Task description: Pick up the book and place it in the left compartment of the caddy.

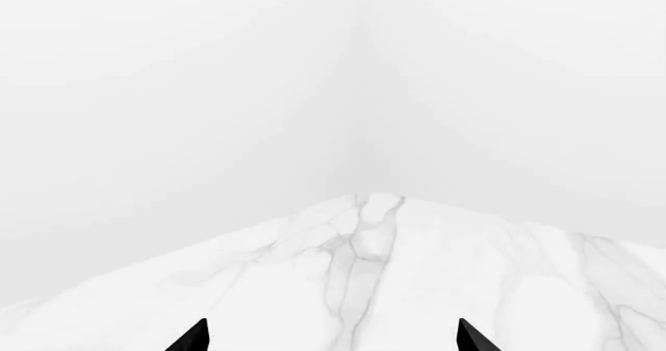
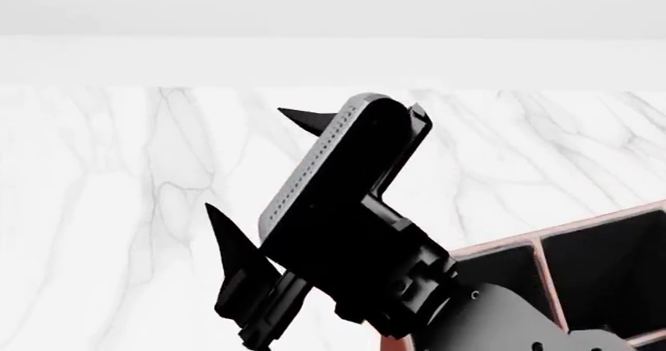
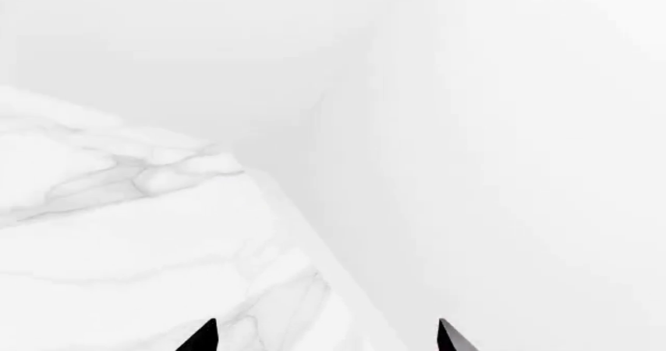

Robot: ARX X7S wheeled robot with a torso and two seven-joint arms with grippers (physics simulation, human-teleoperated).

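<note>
The book is out of view in every frame. Only a corner of the reddish-brown caddy (image 2: pixel 609 217) shows, at the lower right of the head view: two black-lined sections split by a thin divider (image 2: pixel 548 282). I cannot tell which section is the left compartment. A black gripper (image 2: pixel 243 157) fills the middle of the head view, fingers spread and empty. Its arm (image 2: pixel 500 320) rises from the lower right in front of the caddy, so it looks like my right one. In the wrist views my left gripper (image 1: pixel 333 335) and right gripper (image 3: pixel 326 335) are both open over white marble, holding nothing.
The white marble table (image 2: pixel 115 210) stretches to a plain white wall. In the left wrist view a table corner (image 1: pixel 377 199) lies straight ahead. The right wrist view shows the table's edge (image 3: pixel 312 246) with empty white space beyond.
</note>
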